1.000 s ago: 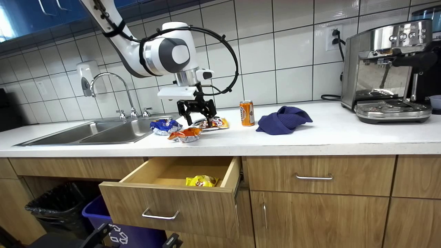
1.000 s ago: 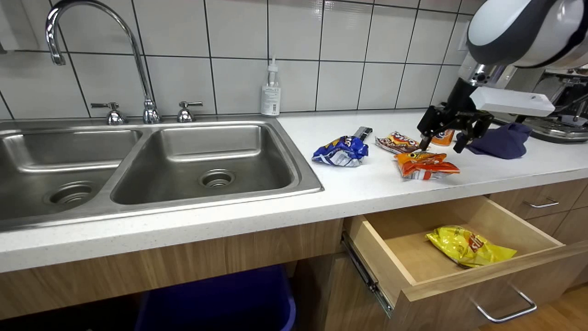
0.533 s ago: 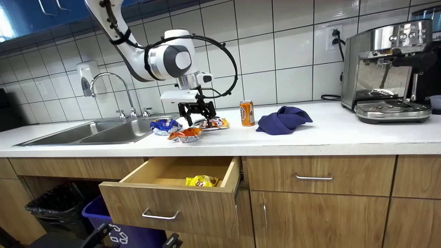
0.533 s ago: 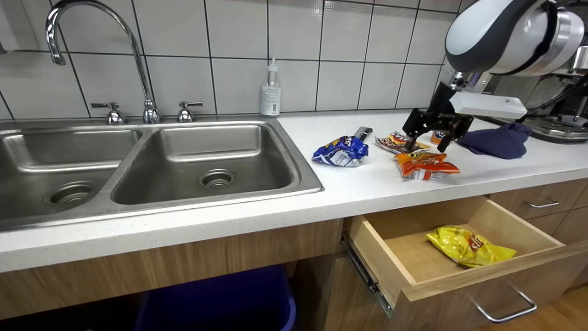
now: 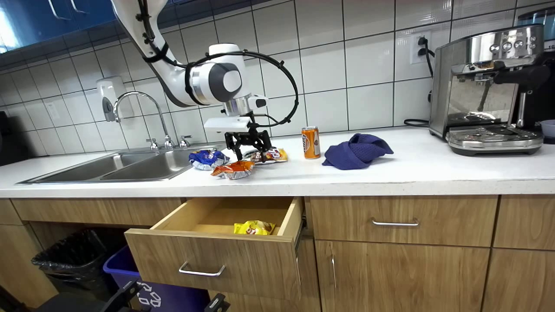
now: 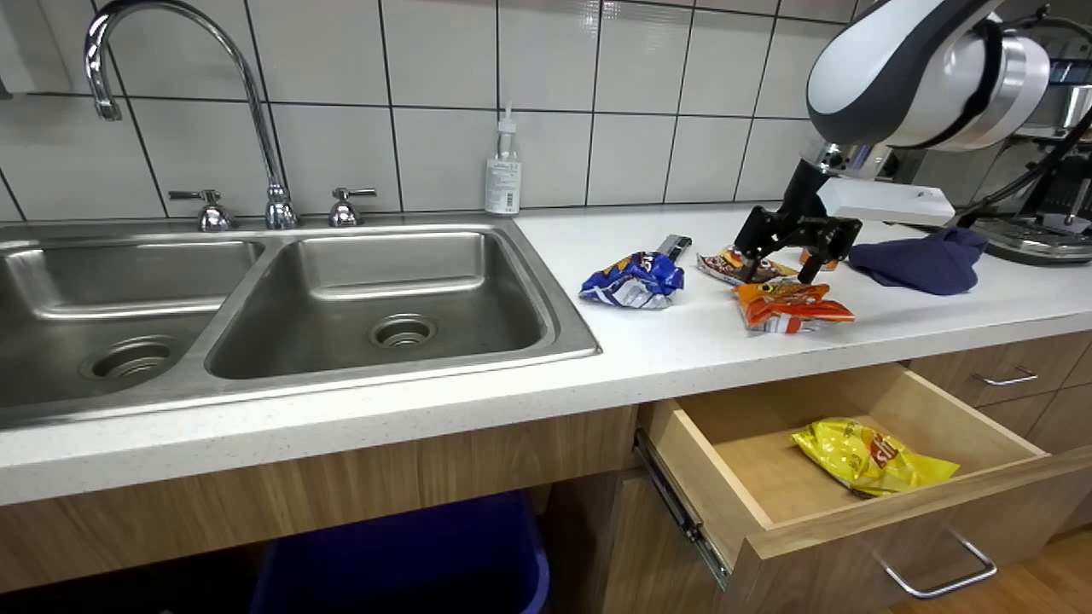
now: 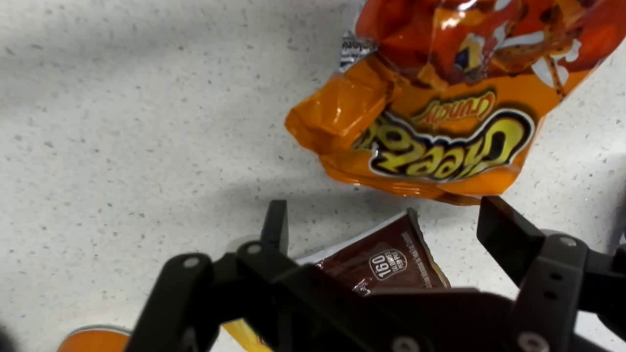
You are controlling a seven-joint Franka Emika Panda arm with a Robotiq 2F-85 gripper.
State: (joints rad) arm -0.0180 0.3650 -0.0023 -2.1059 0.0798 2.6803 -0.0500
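Observation:
My gripper [image 7: 384, 208] is open and empty, pointing down above the counter. It also shows in both exterior views [image 5: 251, 158] [image 6: 778, 277]. A brown snack bag [image 7: 386, 259] lies under and between the fingers, partly hidden by the gripper. Its yellow end shows in an exterior view [image 5: 279, 154]. An orange Cheetos bag [image 7: 440, 122] lies beside it, close to one fingertip; I cannot tell whether they touch. It also shows in both exterior views [image 5: 234, 170] [image 6: 793, 311]. A blue snack bag [image 6: 636, 281] lies nearer the sink.
An orange can [image 5: 311, 143] and a dark blue cloth [image 5: 357, 151] stand beyond the bags. An open drawer [image 5: 208, 255] below holds a yellow bag [image 6: 874, 460]. The sink [image 6: 589, 341], a soap bottle [image 6: 503, 183] and an espresso machine [image 5: 440, 95] flank the area.
My gripper has come down and, in an exterior view, moved left from near the can to over the brown and orange bags. The fingers stay open. The bags and drawer have not moved.

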